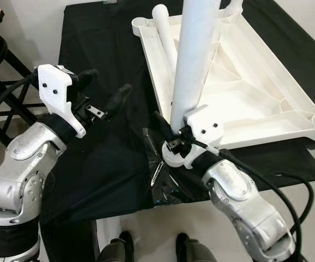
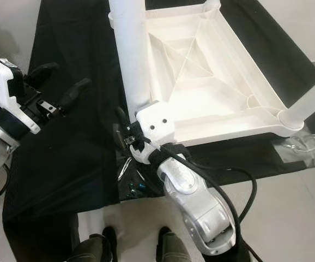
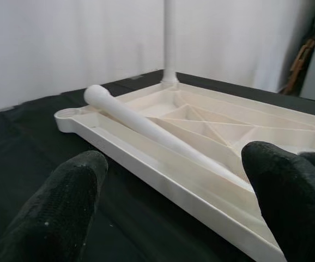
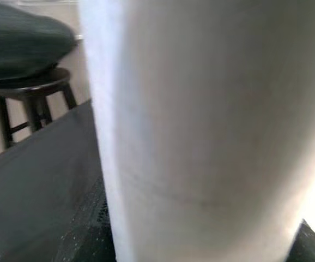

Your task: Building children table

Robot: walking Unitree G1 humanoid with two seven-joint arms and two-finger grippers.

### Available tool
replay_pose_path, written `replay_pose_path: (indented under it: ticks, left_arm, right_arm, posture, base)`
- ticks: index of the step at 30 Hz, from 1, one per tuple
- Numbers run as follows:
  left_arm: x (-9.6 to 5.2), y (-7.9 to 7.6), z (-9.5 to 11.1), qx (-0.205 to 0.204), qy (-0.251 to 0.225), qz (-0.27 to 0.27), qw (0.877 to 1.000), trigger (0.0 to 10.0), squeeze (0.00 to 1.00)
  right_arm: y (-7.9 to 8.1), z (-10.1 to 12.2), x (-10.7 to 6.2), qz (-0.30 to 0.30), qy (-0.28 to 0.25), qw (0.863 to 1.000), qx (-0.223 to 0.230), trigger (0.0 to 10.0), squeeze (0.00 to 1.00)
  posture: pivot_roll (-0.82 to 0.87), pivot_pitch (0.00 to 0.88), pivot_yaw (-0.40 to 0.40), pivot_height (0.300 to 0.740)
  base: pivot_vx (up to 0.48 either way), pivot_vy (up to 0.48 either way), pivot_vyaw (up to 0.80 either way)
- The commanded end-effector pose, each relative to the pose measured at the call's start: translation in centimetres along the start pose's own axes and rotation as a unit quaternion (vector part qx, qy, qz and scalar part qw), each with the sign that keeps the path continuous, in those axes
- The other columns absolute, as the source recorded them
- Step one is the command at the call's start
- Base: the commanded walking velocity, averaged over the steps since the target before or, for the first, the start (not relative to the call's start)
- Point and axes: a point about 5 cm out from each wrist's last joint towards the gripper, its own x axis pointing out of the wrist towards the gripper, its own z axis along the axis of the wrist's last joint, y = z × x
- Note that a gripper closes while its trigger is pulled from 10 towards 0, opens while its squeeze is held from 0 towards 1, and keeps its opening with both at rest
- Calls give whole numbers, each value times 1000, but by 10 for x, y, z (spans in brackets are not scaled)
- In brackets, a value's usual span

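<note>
Two grippers over black cloth (image 1: 103, 164). Right gripper (image 1: 171, 134) clamped on white table leg (image 1: 193, 60), held upright at near edge of upturned white tabletop (image 1: 244, 109). Left gripper (image 1: 100, 90) spread wide, holding nothing, hovering above cloth left of tabletop. Second loose leg (image 3: 146, 125) lies inside tabletop along its left rim. Third leg (image 3: 169, 38) stands fitted in far corner; fourth (image 2: 310, 98) in near right corner. Dark stool (image 4: 26, 93) beside cloth. Clear plastic bag (image 2: 304, 147) by right corner.
</note>
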Motion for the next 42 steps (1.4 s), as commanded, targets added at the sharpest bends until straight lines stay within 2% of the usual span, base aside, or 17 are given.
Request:
replay_pose_path:
  ticks: [1,5,8,10,12,14,17,18,19,21,24,27,28,30,34,38,42]
  left_arm:
    - [-6,1,2,-4,10,-21,1000,10000,0]
    - [-10,2,9,-39,11,-60,997,10000,0]
    - [-11,1,10,-48,12,-70,996,10000,0]
    - [-12,-5,13,-74,24,-124,989,10000,0]
    - [-12,-15,16,-105,37,-194,975,10000,0]
    - [-12,-17,17,-113,40,-209,970,10000,0]
    - [6,-27,25,-123,36,-264,956,10000,0]
    - [6,-27,25,-123,36,-264,956,10000,0]
    - [13,-30,27,-133,38,-279,950,10000,0]
    - [13,-30,27,-133,38,-279,950,10000,0]
    - [36,-36,34,-149,28,-313,937,10000,0]
    - [41,-36,36,-142,26,-315,938,10000,0]
    - [49,-35,39,-120,21,-311,943,10000,0]
    - [49,-35,39,-120,21,-311,943,10000,0]
    - [61,-36,45,-101,-4,-306,947,10000,0]
    - [77,-47,55,-85,-28,-318,944,10000,0]
    - [87,-52,57,-78,-32,-321,943,10000,0]
  right_arm:
    - [-3,-69,-9,-42,184,982,-25,10000,0]
    - [-5,-77,-9,-61,197,978,-33,10000,0]
    - [-5,-77,-9,-62,197,978,-34,10000,0]
    - [-6,-79,-7,-68,196,977,-38,10000,0]
    - [-7,-79,-5,-70,190,978,-42,10000,0]
    - [-7,-79,-4,-72,189,978,-43,10000,0]
    - [-8,-80,2,-76,182,980,-40,10000,0]
    - [-8,-80,2,-76,182,980,-40,10000,0]
    - [-6,-80,4,-73,179,980,-37,10000,0]
    - [-6,-80,4,-73,179,980,-37,10000,0]
    - [0,-78,11,-64,168,983,-34,10000,0]
    - [1,-77,13,-63,166,983,-34,10000,0]
    - [1,-77,16,-63,164,984,-33,10000,0]
    - [1,-77,16,-63,164,984,-33,10000,0]
    - [2,-78,19,-59,162,985,-30,10000,0]
    - [3,-79,21,-54,159,985,-26,10000,0]
    - [3,-78,23,-51,156,986,-24,10000,0]
  posture:
    - [-44,322,30,740]
    - [-46,310,31,740]
    - [-46,310,31,740]
    - [-39,293,36,740]
    - [-33,287,36,740]
    - [-33,287,36,740]
    - [-21,260,41,740]
    - [-21,260,41,740]
    - [-19,252,46,740]
    - [-19,252,46,740]
    - [-29,227,57,740]
    - [-30,220,60,740]
    - [-34,213,61,740]
    - [-34,213,61,740]
    - [-34,209,60,740]
    - [-36,208,58,740]
    - [-40,208,59,740]
  base:
    - [0,0,0]
    - [0,0,0]
    - [0,0,0]
    - [0,0,0]
    - [0,0,0]
    - [0,0,0]
    - [0,0,0]
    - [0,0,0]
    - [0,0,0]
    - [0,0,0]
    - [0,0,0]
    - [0,0,0]
    - [0,0,0]
    - [0,0,0]
    - [0,0,0]
    - [0,0,0]
    - [0,0,0]
